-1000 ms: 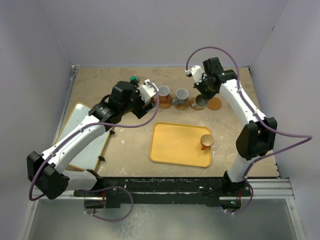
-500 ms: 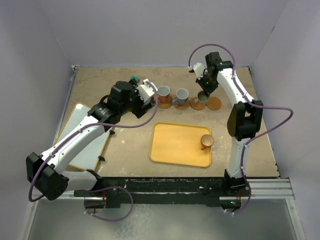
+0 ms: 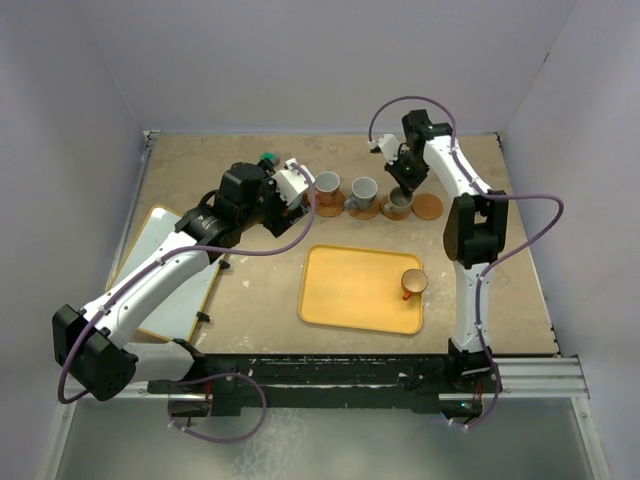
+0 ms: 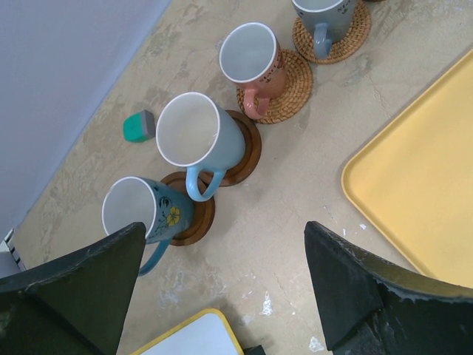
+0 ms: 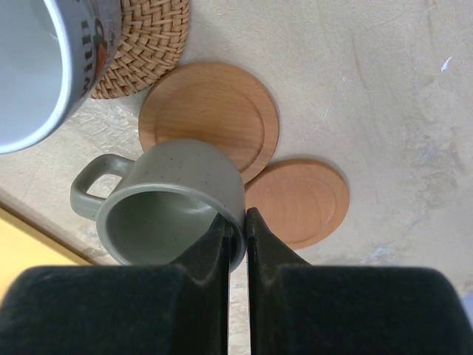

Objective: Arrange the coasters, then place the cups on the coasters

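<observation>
My right gripper (image 5: pixel 236 216) is shut on the rim of the small grey cup (image 5: pixel 177 192), one finger inside and one outside. The cup overlaps the near edge of a light wooden coaster (image 5: pixel 214 111); I cannot tell if it touches. A second bare coaster (image 5: pixel 303 200) lies beside it. My left gripper (image 4: pixel 224 229) hangs open over bare table. Beyond it, two blue cups (image 4: pixel 137 211) (image 4: pixel 199 137) stand on dark coasters (image 4: pixel 247 151), and a pink cup (image 4: pixel 251 55) and a grey-blue cup (image 4: pixel 325 11) stand on woven coasters (image 4: pixel 288 89). A small orange cup (image 3: pixel 413 283) stands on the tray.
The yellow tray (image 3: pixel 350 290) lies at the table's front middle. A white board with a yellow rim (image 3: pixel 170 280) lies at the left under my left arm. A teal block (image 4: pixel 138 126) sits near the back wall behind the blue cups.
My right arm's elbow has swung left and its wrist has shifted slightly left, with the grey cup staying by the same coaster. The left arm has not moved.
</observation>
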Controlling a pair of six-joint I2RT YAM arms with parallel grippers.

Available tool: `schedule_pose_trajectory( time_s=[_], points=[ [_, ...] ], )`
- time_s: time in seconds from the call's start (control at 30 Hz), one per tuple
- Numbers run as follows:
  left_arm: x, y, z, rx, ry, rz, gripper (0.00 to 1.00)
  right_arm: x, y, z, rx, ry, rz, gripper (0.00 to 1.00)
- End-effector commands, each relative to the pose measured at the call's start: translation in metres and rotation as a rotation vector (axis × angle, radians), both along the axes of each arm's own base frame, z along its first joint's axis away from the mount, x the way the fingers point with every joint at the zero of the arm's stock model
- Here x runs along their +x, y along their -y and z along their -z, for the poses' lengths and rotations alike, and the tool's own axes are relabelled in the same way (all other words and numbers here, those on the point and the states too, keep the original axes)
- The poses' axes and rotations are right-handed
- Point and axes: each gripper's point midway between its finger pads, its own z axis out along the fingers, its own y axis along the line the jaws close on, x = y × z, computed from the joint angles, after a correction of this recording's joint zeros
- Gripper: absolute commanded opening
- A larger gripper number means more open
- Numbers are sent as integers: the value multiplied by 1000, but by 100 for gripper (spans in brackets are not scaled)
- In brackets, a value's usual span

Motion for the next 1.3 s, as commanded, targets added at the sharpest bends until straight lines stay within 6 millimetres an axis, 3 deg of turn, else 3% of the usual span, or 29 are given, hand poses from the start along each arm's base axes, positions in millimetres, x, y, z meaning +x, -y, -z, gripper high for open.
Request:
schedule_pose_trajectory(
  time_s=[0.0, 0.23, 1.27],
  points=[
    [4, 4, -20, -54, 56, 12, 85, 8, -8, -17, 29, 33, -40, 0],
    [4, 6, -17, -53, 49, 20, 85, 12, -9, -4, 28, 15, -52, 0],
    [4, 8, -15, -51, 37, 30, 85, 20, -2, 22, -24, -14, -67, 3]
  ],
)
